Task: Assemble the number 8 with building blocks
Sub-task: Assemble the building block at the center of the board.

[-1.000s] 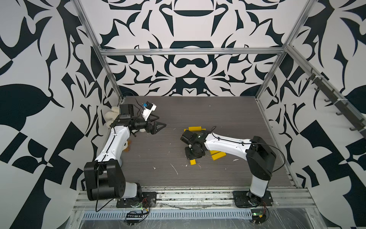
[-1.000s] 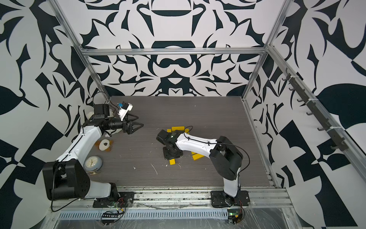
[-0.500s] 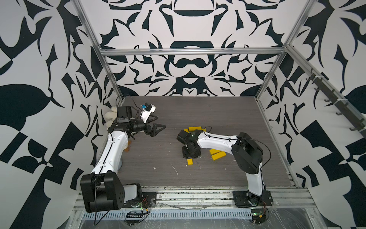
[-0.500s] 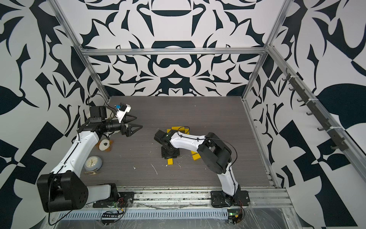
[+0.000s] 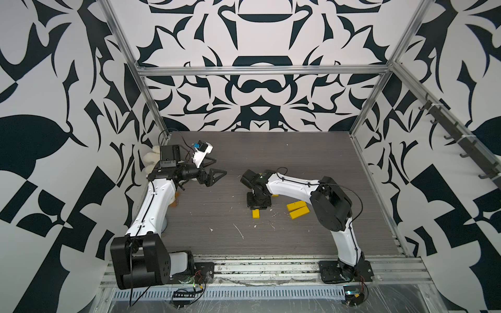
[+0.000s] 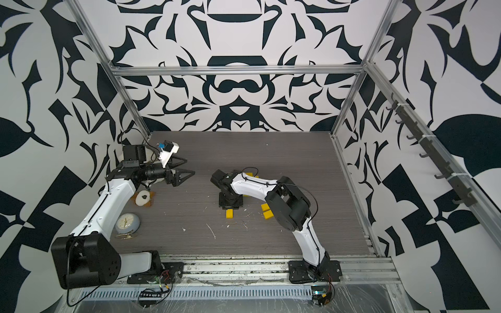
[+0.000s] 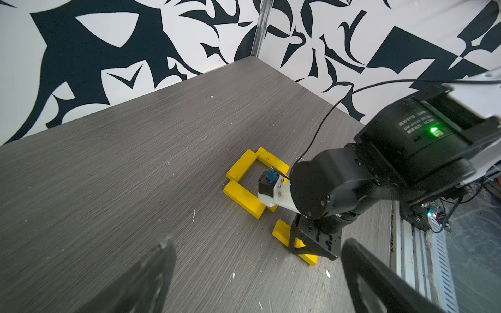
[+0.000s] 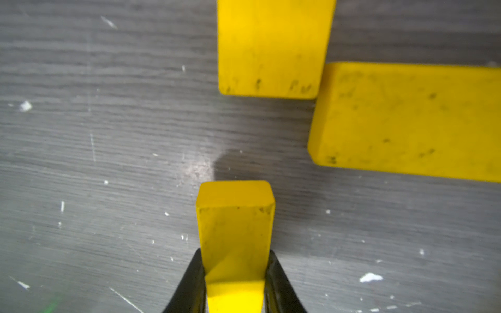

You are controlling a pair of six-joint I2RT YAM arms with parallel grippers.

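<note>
My right gripper (image 5: 257,203) points straight down at the table's middle and is shut on a yellow building block (image 8: 234,225) across its width. One end of that block sticks out toward the front (image 5: 256,214). It hangs low over the table, just short of two laid blocks (image 8: 271,48) (image 8: 406,122) that meet at a corner. The left wrist view shows these as part of a square of yellow blocks (image 7: 241,165), the number 8 partly laid. Two loose blocks (image 5: 298,210) lie to the right. My left gripper (image 5: 217,166) hovers open and empty at the back left.
A white plush toy (image 5: 150,160) sits in the back left corner. A small round clock (image 6: 127,223) and a small white and brown toy (image 6: 143,200) lie beside the left arm. White flecks dot the table (image 5: 271,146). A metal rail (image 5: 271,268) runs along the front edge.
My right gripper has shifted slightly left with the block, and its elbow has swung inward. The left gripper has barely moved.
</note>
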